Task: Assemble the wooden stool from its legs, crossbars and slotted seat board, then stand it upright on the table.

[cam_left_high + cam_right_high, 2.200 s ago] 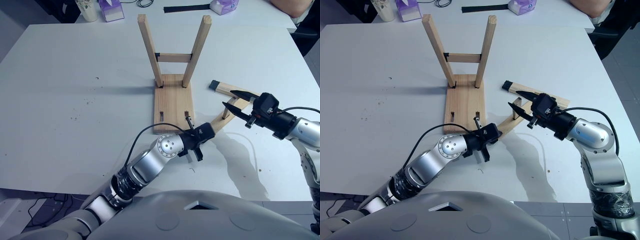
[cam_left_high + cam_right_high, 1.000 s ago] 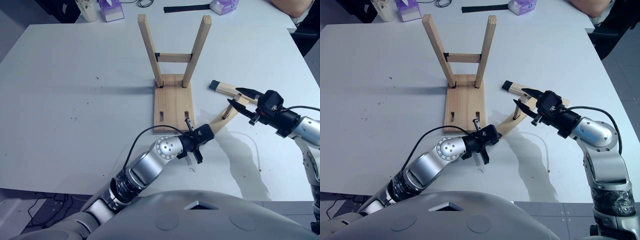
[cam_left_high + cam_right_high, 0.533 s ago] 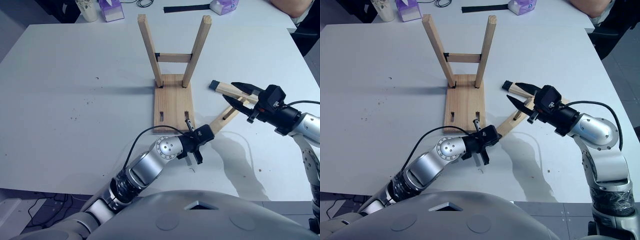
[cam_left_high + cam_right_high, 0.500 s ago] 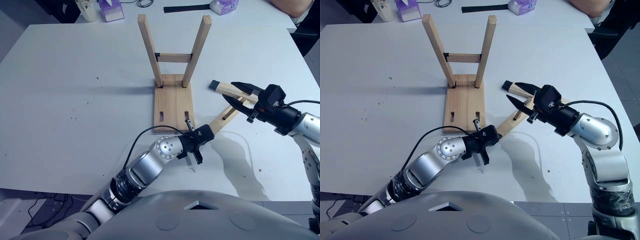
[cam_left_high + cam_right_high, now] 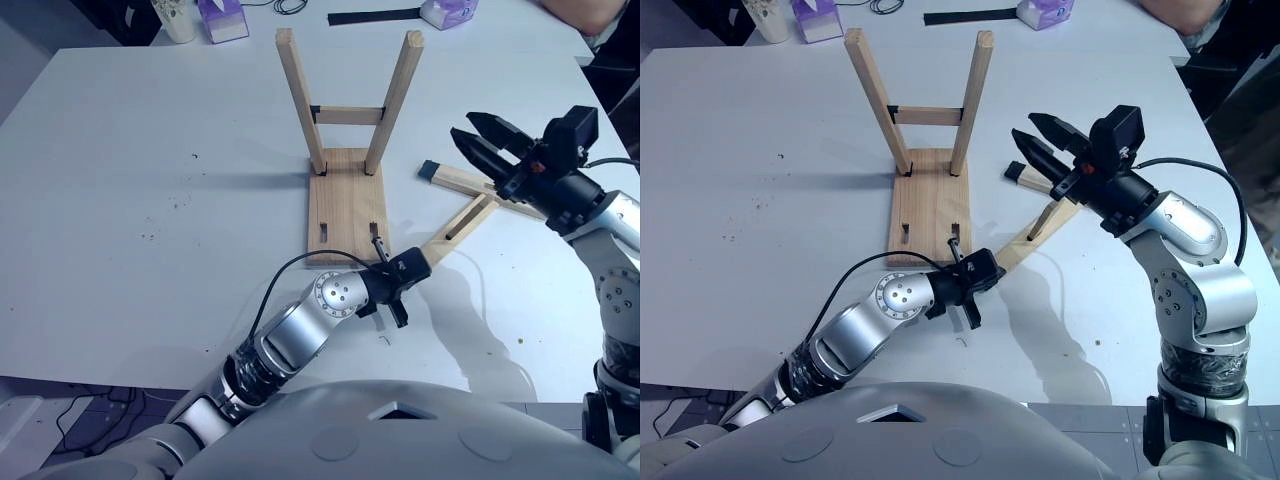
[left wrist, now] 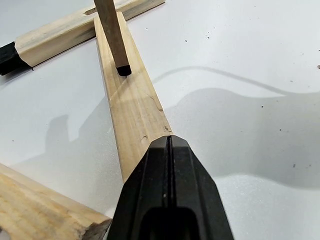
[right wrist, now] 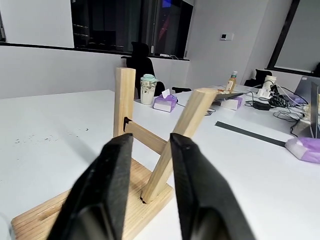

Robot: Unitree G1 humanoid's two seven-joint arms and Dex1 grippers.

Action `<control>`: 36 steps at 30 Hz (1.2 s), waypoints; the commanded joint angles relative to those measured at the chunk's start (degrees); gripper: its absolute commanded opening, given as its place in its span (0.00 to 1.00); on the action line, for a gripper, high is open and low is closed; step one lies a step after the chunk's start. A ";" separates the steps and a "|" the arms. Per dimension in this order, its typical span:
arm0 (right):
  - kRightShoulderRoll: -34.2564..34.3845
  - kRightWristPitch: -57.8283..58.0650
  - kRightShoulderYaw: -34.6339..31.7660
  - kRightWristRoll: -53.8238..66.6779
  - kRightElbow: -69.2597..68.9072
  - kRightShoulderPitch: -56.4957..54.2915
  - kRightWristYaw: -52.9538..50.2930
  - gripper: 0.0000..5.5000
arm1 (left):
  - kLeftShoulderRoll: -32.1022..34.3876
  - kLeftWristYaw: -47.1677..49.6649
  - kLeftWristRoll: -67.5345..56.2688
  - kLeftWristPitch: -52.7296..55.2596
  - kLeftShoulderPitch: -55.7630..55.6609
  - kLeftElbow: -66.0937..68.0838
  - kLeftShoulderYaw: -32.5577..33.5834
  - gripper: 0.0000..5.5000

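Lower centre: left hand [image 5: 392, 283] rested shut at the end of the loose leg frame [image 5: 455, 228], probably steadying it beside the seat board [image 5: 345, 215]; upper right: right hand [image 5: 462, 124] hung released above it

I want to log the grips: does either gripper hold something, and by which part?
The left gripper is shut, holding nothing, at the near end of the loose leg. The right gripper is open, holding nothing.

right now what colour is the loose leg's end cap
Black; the end cap shows best in the left eye view.
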 commanded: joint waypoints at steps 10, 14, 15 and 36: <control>2.13 3.82 0.30 4.05 0.68 -9.08 -3.65 0.23 | -0.02 0.12 0.51 0.15 -0.75 0.80 0.20 0.00; 1.97 1.06 3.04 -0.43 1.61 -5.86 -2.02 0.23 | 0.38 -0.30 0.46 0.16 -0.79 0.61 0.06 0.00; 2.01 -0.60 4.55 -2.61 2.64 -3.68 -1.14 0.23 | 0.56 -0.58 0.41 0.12 -0.91 0.58 0.00 0.00; 4.54 3.11 -5.51 16.85 4.83 -7.20 -6.98 0.23 | -0.61 -2.23 -3.23 2.57 -1.21 -2.96 3.96 0.00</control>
